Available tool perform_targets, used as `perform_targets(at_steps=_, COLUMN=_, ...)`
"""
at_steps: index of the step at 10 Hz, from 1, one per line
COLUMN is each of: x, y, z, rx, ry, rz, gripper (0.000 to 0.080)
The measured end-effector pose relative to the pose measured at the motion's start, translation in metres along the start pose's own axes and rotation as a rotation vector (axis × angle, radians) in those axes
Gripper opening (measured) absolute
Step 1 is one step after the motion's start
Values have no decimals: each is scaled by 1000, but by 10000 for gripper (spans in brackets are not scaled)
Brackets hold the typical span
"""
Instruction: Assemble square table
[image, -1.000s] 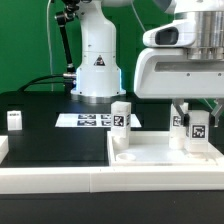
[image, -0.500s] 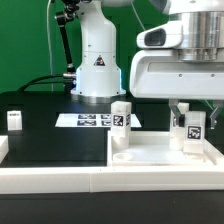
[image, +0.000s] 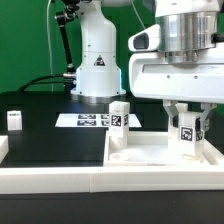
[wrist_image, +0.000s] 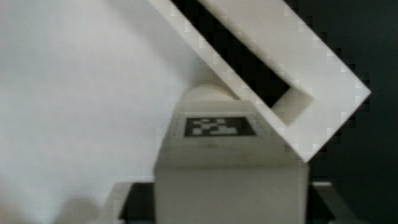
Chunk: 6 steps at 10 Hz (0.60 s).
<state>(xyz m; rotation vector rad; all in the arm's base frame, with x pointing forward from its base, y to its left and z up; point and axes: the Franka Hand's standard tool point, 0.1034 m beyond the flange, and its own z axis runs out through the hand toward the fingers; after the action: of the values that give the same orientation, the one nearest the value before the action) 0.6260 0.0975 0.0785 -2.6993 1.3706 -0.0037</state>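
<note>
The white square tabletop (image: 150, 153) lies tray-like, with its raised rim, at the front right of the exterior view. My gripper (image: 187, 118) is shut on a white block leg (image: 188, 138) with a tag, held upright at the top's right side. I cannot tell whether the leg touches the top. A second tagged leg (image: 120, 116) stands at the top's far left corner. A third leg (image: 14, 120) lies on the black surface at the exterior view's left. In the wrist view the held leg (wrist_image: 228, 165) sits between my fingers (wrist_image: 143, 200), close by the top's rim (wrist_image: 267, 60).
The marker board (image: 92, 120) lies flat behind the tabletop, in front of the arm's white base (image: 97, 60). A long white rail (image: 60, 180) borders the black surface along the front edge.
My gripper has carried the leg a little toward the exterior view's left and slightly lower over the tabletop. The leg at the tabletop's far left corner has shifted slightly left with it.
</note>
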Motion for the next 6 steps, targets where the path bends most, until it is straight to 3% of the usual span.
perform_targets(at_steps=3, x=-3, y=-2, z=0, rx=-5, ry=1, rz=191, gripper=290)
perform_targets(at_steps=6, x=-1, y=-1, z=1, rx=9, ry=-8, rz=399, gripper=290)
